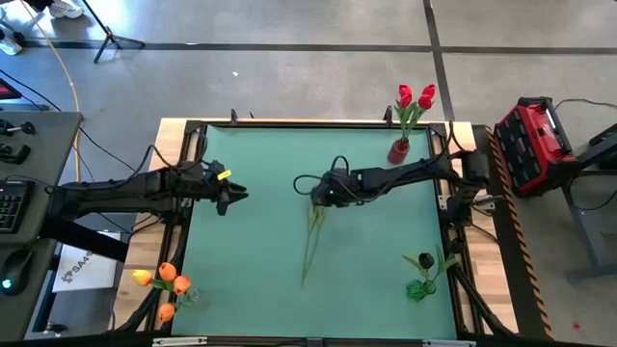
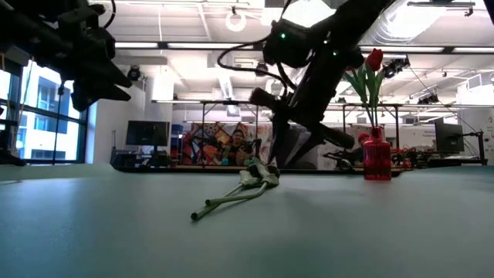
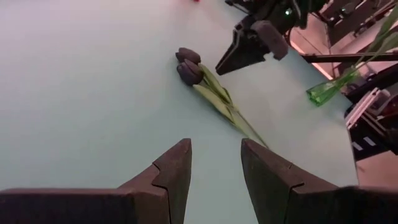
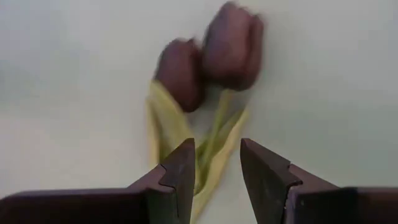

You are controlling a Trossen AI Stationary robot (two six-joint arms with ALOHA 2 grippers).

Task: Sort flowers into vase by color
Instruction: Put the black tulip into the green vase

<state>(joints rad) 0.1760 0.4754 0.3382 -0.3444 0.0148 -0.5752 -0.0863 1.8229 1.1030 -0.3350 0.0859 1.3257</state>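
Two dark near-black tulips lie flat on the green table near its middle, heads toward the far edge and stems running toward the near edge. My right gripper hovers open just above them, its fingers standing either side of the leaves below the heads without touching. In the high view the right gripper is over the heads. My left gripper waits open above the table's left part; its wrist view shows the tulips.
A red vase with red tulips stands at the far right. A green vase holding a dark tulip sits at the near right. Orange tulips stand at the near left corner. Bare table lies between them.
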